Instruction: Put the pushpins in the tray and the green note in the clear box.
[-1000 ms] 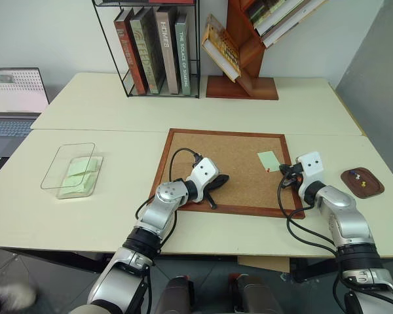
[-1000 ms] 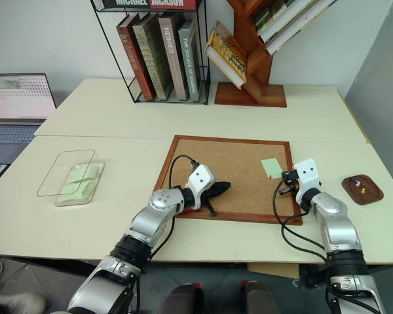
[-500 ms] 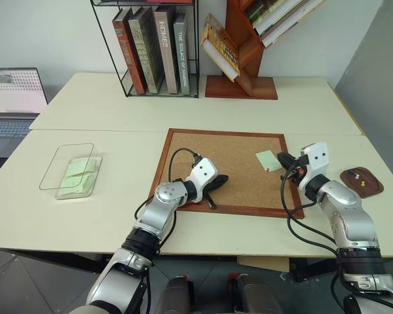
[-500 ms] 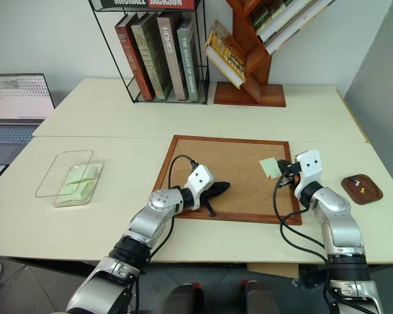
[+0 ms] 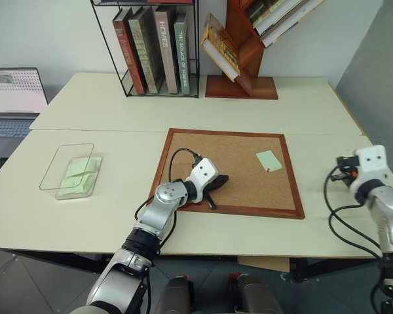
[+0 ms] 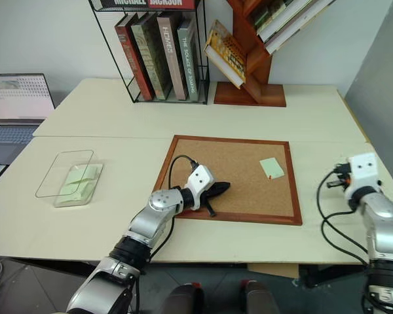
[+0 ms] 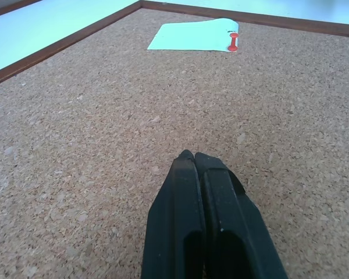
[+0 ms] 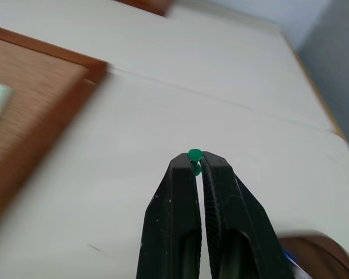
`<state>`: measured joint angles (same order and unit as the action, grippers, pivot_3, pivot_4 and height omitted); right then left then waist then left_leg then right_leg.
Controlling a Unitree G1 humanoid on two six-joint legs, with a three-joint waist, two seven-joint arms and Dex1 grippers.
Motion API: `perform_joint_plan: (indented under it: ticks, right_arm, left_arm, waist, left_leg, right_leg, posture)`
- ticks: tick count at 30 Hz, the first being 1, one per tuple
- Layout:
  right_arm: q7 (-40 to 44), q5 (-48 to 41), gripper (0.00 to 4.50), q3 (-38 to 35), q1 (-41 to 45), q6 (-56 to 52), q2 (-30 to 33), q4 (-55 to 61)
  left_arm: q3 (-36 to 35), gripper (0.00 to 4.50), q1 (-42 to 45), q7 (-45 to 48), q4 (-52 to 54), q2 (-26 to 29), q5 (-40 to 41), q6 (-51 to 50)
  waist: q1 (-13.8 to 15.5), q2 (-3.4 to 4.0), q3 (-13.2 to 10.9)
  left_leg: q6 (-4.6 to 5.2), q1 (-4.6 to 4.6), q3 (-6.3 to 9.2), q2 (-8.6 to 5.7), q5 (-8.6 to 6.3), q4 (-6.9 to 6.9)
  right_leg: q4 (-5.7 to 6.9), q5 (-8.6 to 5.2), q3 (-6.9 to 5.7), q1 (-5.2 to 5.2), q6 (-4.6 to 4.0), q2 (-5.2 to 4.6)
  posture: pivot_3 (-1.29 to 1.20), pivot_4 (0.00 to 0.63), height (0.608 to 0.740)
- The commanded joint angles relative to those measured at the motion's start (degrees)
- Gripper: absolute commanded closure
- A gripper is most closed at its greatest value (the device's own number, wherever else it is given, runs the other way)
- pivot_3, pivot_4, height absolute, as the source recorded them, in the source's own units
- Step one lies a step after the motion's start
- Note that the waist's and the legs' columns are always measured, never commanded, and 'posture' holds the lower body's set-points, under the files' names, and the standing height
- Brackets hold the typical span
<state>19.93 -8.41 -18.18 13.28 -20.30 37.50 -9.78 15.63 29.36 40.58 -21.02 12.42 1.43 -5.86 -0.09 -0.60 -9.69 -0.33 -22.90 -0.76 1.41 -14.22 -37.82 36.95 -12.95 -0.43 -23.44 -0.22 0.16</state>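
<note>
Green pushpin: tiny round-headed plastic pin, nipped between the tips of the right gripper, head poking just past the fingertips, shaft along the fingers.
Right gripper: clenched on that pin, over bare cream tabletop – right of the wood-framed corkboard, apart from it.
Dark brown wooden tray: rim just beside the right gripper.
Pale mint-green paper note: flat on the corkboard near its right edge, square turned slightly askew, one red pushpin at a corner.
Left gripper: fingers pressed together, empty, tips on the cork, pointing toward the note – well apart from it.
Clear plastic box: far left on the table, pale green sheets inside.
Book spines: "HOMES", "THE SOLACE OF..." partly legible.
</note>
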Motion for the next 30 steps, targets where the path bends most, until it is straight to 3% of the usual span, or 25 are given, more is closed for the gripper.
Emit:
perform_joint_plan:
  ticks: [1, 7, 25, 30]
  right_arm:
    - [-2.1, 0.1, 4.48, -3.8, -0.1, -3.3, 2.2, -2.1]
    - [-3.0, 0.7, 4.48, -3.8, 0.4, -5.5, 2.4, -4.8]
    - [-2.5, -0.1, 0.72, -4.3, 2.8, -5.9, 3.8, -1.3]
    - [5.3, -1.2, 0.72, -1.5, 1.7, -6.7, 7.9, 5.9]
  left_arm:
    - [1.2, 4.5, -1.3, -0.2, -1.8, 0.0, -1.7, -0.8]
    - [1.3, 4.5, -1.1, -0.2, -2.2, -0.4, -1.9, -0.4]
    - [1.2, 4.5, -1.7, 0.1, -1.7, 0.3, -2.3, -0.4]
    - [1.1, 4.5, -1.5, 0.4, -2.0, 0.4, -2.3, -0.3]
  waist:
    - [0.0, 0.0, 0.0]
    - [0.0, 0.02, 0.0]
    - [-0.1, 0.03, 0.0]
    - [-0.1, 0.06, 0.0]
  left_leg:
    - [0.0, 0.0, 0.01, 0.01, 0.0, -0.01]
    - [0.0, 0.02, 0.0, -0.01, 0.0, -0.01]
    - [0.0, -0.01, 0.0, -0.03, 0.0, 0.0]
    - [0.0, -0.01, -0.01, -0.04, 0.0, 0.0]
  right_leg:
    - [0.0, 0.0, -0.01, 0.0, 0.0, 0.0]
    - [0.0, 0.0, -0.01, 0.01, 0.0, 0.01]
    - [-0.03, 0.0, -0.01, 0.01, 0.01, 0.0]
    - [-0.03, 0.0, 0.0, 0.0, 0.01, -0.01]
  posture:
    - [0.0, 0.15, 0.74]
    - [0.0, 0.15, 0.74]
    - [0.0, 0.15, 0.74]
    - [0.0, 0.15, 0.74]
